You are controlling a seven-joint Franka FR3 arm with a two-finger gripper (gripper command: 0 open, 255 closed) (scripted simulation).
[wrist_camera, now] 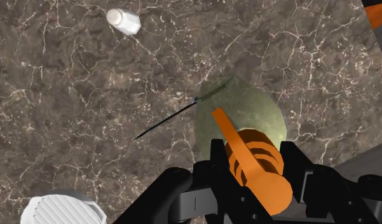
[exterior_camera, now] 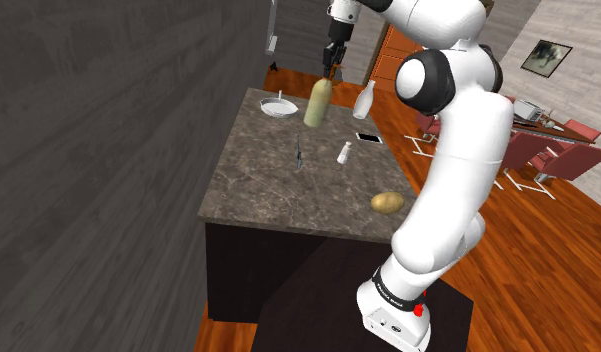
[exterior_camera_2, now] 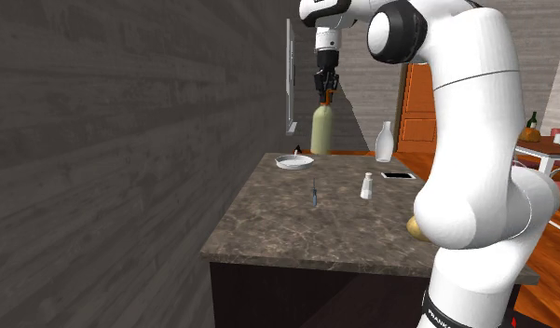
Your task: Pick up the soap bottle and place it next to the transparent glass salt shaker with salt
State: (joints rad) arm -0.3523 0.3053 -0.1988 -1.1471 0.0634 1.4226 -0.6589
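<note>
- While the black claw [wrist_camera: 252, 167] is pinching the soap bottle [exterior_camera: 318, 103] by its orange pump top [wrist_camera: 246, 149], one finger on each side, the olive-green body hangs below it in the upper middle of the shoulder view. It appears to be clear of the counter [exterior_camera: 278, 195].
- Seen along the claw, the bottle's round shoulder sits over one tip of a thin dark utensil [wrist_camera: 164, 121] lying on the veined stone.
- I judge the step in hand to be the carry. The bottle is gripped and up, but not yet set down.
- The salt shaker [exterior_camera: 343, 152] is small and pale. It stands just right of centre in the shoulder view, lower in the frame than the bottle and apart from it.
- Also on the counter are a white dish [exterior_camera: 278, 105] at its upper left corner, a taller white bottle [exterior_camera: 363, 100] and a dark phone [exterior_camera: 368, 137] toward the upper right, and a potato [exterior_camera: 387, 202] lower right.
- The next move probably calls for travel toward the shaker.
- The bottle should then come down upright onto bare stone just beside the shaker, without nudging it or the utensil.
- Only once the base is seated should the fingers spread.
</note>
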